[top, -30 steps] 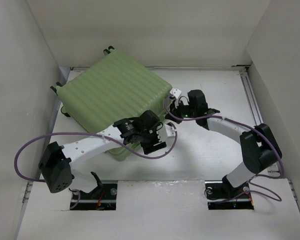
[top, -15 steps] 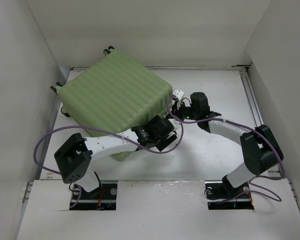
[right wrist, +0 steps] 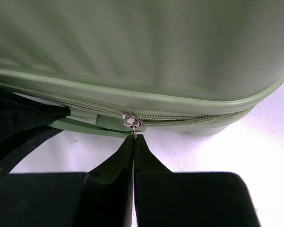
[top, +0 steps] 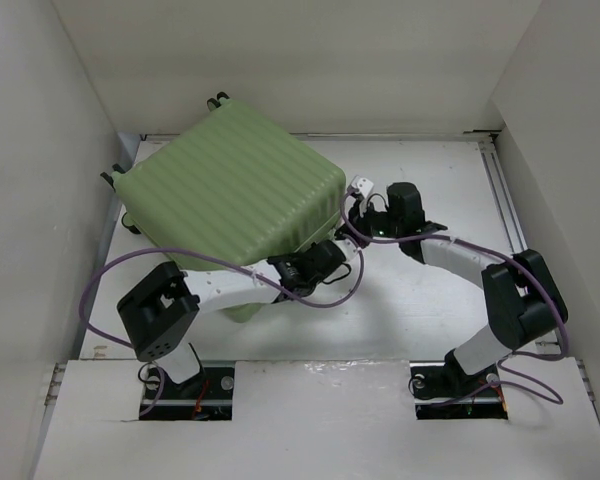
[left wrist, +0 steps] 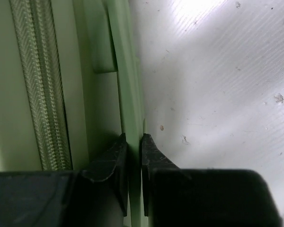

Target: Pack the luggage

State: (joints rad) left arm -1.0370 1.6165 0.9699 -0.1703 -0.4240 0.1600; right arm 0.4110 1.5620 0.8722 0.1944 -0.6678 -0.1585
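The luggage [top: 230, 185], a big pale green ribbed suitcase, lies closed at the back left of the table. My left gripper [top: 323, 258] is at its near right side. In the left wrist view, the left gripper [left wrist: 132, 139] is shut on a thin green handle strip [left wrist: 125, 85] beside the zipper [left wrist: 40, 85]. My right gripper [top: 354, 198] is at the suitcase's right corner. In the right wrist view, the right gripper [right wrist: 134, 138] is shut on the metal zipper pull [right wrist: 132, 122] hanging from the zipper line [right wrist: 194, 115].
White walls enclose the table [top: 420, 300] on three sides. A metal rail [top: 505, 190] runs along the right edge. Purple cables loop from both arms, one lying to the left of the left arm [top: 100, 290].
My left arm swung in from the table toward the suitcase's near right side. Its jaws closed on the green handle strip. The right gripper shifted only slightly and kept its grip.
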